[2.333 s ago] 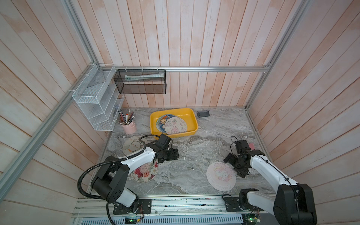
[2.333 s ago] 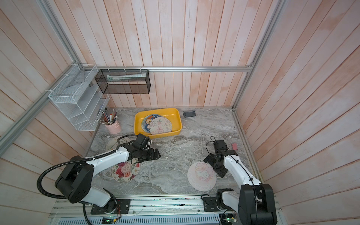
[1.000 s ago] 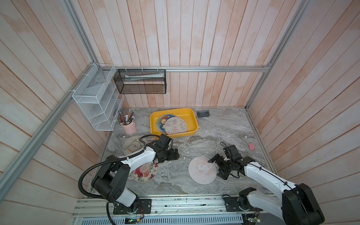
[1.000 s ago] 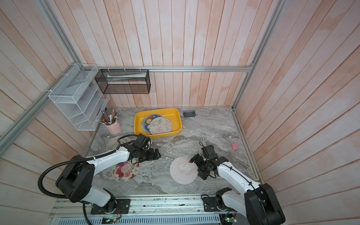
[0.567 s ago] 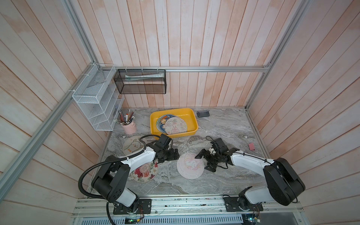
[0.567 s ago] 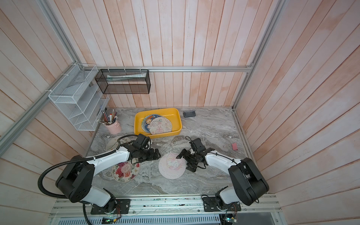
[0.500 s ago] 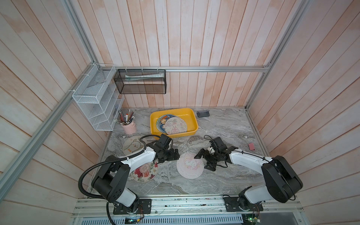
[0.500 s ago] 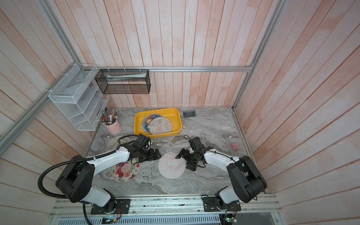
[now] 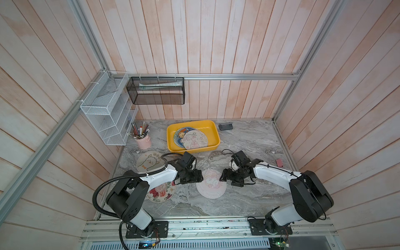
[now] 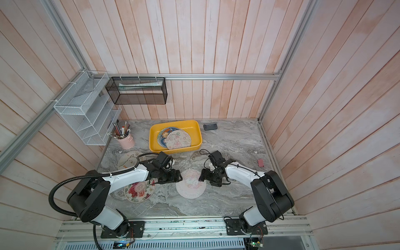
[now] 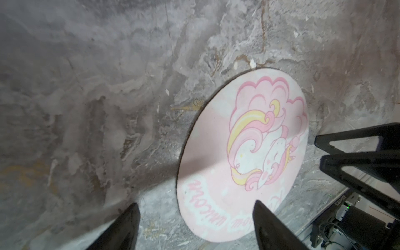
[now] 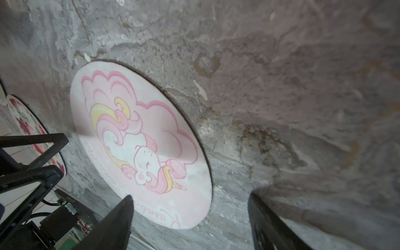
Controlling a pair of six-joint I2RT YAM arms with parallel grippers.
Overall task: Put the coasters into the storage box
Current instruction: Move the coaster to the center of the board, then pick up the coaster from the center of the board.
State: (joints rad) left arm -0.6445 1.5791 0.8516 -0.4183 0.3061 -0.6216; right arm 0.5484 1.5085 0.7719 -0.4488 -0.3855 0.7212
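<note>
- Coasters on the table (image 9: 249,138): 3. The unicorn coaster (image 9: 211,184) lay at the middle front, the alpaca coaster (image 9: 149,162) at the left, and the floral coaster (image 9: 161,192) partly under the left arm (image 9: 155,176).
- In the yellow storage box (image 9: 208,129), at the back of the table: at least 2 more, a cream coaster (image 9: 194,139) lying over a blue coaster (image 9: 179,135). The exact nr. I could not tell.
- Also 1 pen cup (image 9: 144,141), 1 wire rack (image 9: 104,121), 1 mesh basket (image 9: 155,93).
- Vs. approx. 2 s earlier: the unicorn coaster had been at the right front, and now it lay between both grippers. The right arm (image 9: 272,173) had swung to the middle with it. The left arm was nearly in the same place, and the box content looked unchanged.
- Left gripper (image 9: 200,177): the fingers (image 11: 121,229) stood wide apart and held nothing. One tip was over the unicorn coaster's edge; contact was not clear.
- Right gripper (image 9: 227,179): the fingers (image 12: 112,223) stood wide apart, also empty. One tip was over the opposite edge of this coaster; contact was not clear.
</note>
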